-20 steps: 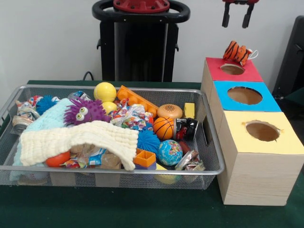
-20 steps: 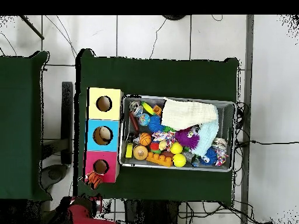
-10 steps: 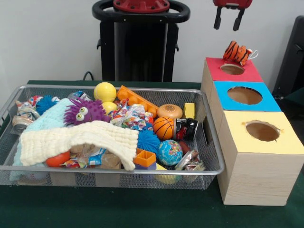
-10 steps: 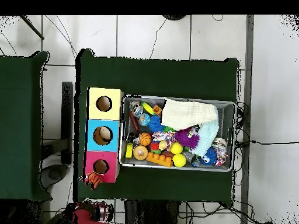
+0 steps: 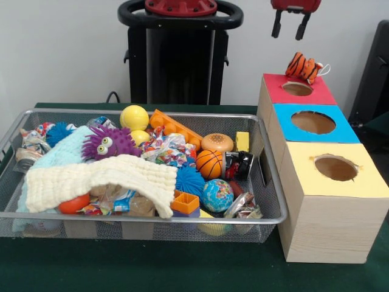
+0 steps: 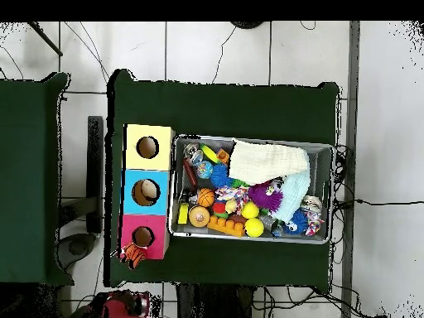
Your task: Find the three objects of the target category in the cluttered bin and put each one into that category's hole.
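Orange striped tiger toy (image 5: 304, 66) perched on far rim of red box (image 5: 316, 95), upper right, beside hole, not in it. Hand (image 5: 290, 24) released, empty, top edge above. Risks: toy toppling off behind box; cream cloth (image 5: 103, 177) hiding targets in mesh bin (image 5: 270, 201).

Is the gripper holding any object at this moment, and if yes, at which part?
Nothing is held. The black gripper hangs open and empty above the red-topped wooden box.

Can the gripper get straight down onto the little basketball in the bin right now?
Not from here: the basketball lies uncovered on top of the clutter, but the open gripper hangs off to the side, near the red box.
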Available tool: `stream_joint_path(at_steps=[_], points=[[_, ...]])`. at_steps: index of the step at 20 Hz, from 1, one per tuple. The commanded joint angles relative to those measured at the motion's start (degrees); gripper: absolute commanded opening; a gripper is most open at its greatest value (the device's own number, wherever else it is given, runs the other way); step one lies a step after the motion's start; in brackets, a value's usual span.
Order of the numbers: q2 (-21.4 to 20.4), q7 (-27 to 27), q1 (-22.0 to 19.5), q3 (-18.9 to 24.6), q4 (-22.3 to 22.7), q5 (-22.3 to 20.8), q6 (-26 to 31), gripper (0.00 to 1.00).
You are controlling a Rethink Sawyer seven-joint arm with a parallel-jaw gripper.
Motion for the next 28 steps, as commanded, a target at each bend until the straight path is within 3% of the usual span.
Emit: stream_joint_path(at_steps=[1,9,14,20,25,28], points=[[2.01,17.72,2.01,1.52,-1.55,2.11,6.26,1.00],[2.25,22.06,2.09,4.84,-0.05,6.88,5.84,1.00],[1.15,25.29,3.39,3.99,0.04,7.59,7.48,1.00],[1.96,26.04,2.10,6.16,3.26,11.08,2.26,1.00],[3.58,28.01,4.84,2.24,0.79,7.94,1.94,1.00],[3.70,26.10,2.38,5.71,3.45,9.51,-2.71,1.00]])
